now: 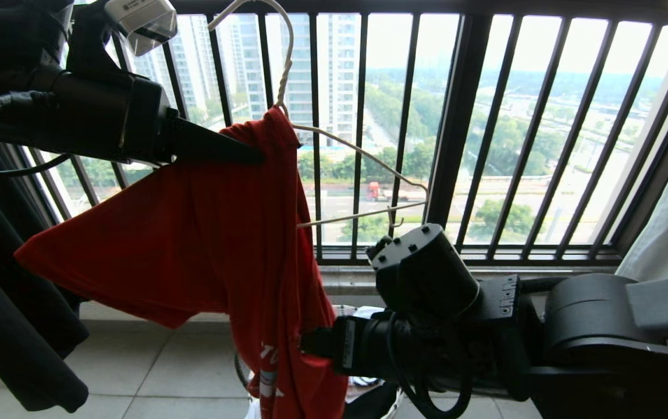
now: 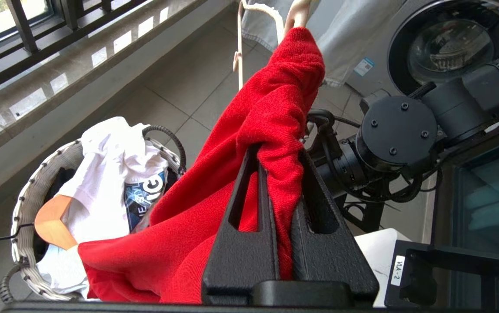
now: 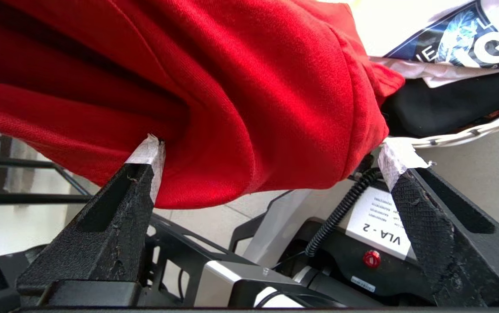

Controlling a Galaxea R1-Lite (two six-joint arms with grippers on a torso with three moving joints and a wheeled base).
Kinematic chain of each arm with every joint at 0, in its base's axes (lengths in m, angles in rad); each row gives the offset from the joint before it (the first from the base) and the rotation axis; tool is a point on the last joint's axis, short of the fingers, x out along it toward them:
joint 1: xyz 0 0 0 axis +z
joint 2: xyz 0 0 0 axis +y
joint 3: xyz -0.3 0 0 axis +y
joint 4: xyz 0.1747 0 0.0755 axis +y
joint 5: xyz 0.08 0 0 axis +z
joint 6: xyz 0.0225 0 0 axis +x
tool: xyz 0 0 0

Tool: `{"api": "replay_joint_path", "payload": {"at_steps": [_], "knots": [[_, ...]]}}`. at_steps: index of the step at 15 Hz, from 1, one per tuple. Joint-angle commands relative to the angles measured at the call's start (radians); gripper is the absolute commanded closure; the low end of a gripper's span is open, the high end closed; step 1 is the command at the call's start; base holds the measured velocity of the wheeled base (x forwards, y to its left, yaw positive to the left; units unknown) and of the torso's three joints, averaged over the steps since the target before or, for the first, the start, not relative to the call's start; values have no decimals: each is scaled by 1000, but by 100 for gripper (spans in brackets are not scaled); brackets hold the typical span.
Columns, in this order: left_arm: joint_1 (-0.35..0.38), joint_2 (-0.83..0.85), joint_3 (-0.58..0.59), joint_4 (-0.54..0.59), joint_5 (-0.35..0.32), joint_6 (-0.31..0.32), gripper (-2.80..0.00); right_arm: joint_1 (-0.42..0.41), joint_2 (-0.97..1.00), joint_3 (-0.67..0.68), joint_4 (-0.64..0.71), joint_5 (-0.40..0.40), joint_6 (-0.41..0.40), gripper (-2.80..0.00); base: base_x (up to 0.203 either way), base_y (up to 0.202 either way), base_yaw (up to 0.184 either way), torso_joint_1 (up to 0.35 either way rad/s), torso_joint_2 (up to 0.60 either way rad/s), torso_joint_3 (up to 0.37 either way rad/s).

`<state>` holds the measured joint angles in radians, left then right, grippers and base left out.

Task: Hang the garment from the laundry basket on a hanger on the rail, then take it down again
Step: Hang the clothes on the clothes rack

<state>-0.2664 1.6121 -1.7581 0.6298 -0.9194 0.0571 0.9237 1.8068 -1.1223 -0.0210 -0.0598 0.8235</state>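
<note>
Red garment (image 1: 194,244) hangs bunched on one side of the white hanger (image 1: 363,174), far arm bare; left gripper (image 2: 281,152) is clamped on fabric by the hook, laundry basket (image 2: 23,208) on the floor below. Right gripper (image 3: 271,156) is spread wide w/ the hem between its fingers, not pinching. Prob. best: close right on cloth, keep left firm, draw shirt across the bare arm w/o dragging the hook sideways.

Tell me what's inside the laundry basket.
In the laundry basket: a white T-shirt with a dark blue graphic, a light wooden hanger with its black hook over the rim, and dark fabric. The red T-shirt covers the rest.
</note>
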Motion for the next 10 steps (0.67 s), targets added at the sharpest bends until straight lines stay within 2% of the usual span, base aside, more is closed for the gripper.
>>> {"api": "replay_joint_path", "payload": {"at_steps": [1,5,10], "knots": [[-1,-6,31,-28,-4,-5,0,13,21,-4,2,-48,-9,-280,0,0,0,0,0,0],[-1,-17,35,-29,-4,-5,0,6,67,-23,-13,-188,-10,-280,0,0,0,0,0,0],[-1,-18,36,-30,-4,-5,0,0,44,-34,-37,-290,-12,-280,0,0,0,0,0,0]]}}
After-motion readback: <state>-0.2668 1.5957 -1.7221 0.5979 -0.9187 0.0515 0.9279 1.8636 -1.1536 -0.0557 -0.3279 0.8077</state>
